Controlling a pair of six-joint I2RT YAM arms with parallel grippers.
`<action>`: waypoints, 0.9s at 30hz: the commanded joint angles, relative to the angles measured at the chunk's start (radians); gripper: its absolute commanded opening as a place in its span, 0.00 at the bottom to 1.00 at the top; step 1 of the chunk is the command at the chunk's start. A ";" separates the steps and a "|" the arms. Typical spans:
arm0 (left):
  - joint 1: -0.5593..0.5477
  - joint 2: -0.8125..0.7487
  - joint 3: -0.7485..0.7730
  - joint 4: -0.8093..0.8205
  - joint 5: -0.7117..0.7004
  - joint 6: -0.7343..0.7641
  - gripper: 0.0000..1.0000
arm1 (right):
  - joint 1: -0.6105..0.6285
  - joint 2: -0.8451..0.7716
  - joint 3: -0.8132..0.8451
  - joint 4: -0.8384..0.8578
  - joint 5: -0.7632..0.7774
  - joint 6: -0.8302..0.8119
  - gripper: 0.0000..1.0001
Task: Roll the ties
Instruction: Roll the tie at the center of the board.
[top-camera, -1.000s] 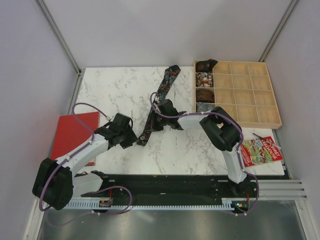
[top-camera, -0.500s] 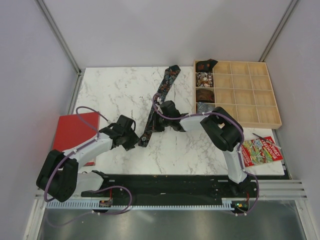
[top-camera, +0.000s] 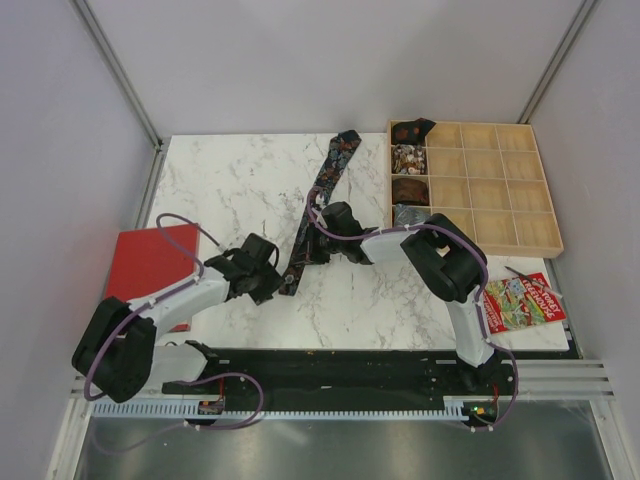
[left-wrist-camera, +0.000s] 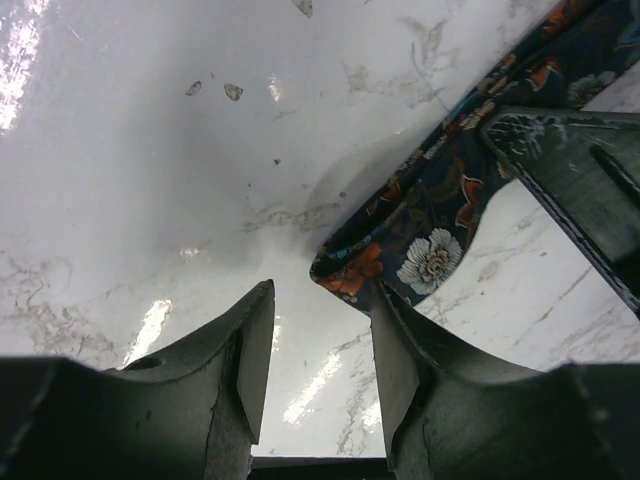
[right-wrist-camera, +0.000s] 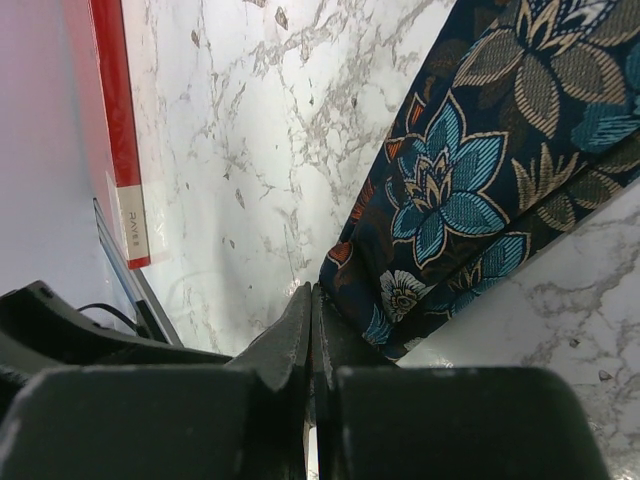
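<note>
A long black floral tie lies diagonally on the marble table, its narrow end nearest me. My left gripper is open and empty. In the left wrist view the tie's end lies just ahead of the left gripper, touching the right fingertip. My right gripper is shut, its tips down on the table against the tie's left edge. No fabric shows between its jaws. The right gripper also shows in the left wrist view, resting on the tie.
A wooden compartment tray stands at the back right, with rolled ties in its left column. A flat red folder lies on the table's left side and shows in the right wrist view. A red booklet lies front right.
My left gripper has moved right, up to the tie's near end. The right gripper has shifted slightly along the tie and stays shut.
</note>
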 joint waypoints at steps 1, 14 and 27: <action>-0.017 -0.094 0.037 -0.045 -0.077 -0.065 0.51 | -0.006 0.007 -0.030 -0.054 0.017 -0.016 0.02; -0.040 0.087 0.052 0.023 -0.060 -0.071 0.53 | -0.006 0.012 -0.031 -0.051 0.011 -0.016 0.02; -0.085 0.148 0.032 0.043 -0.074 -0.117 0.29 | -0.011 0.022 -0.031 -0.041 0.004 -0.016 0.02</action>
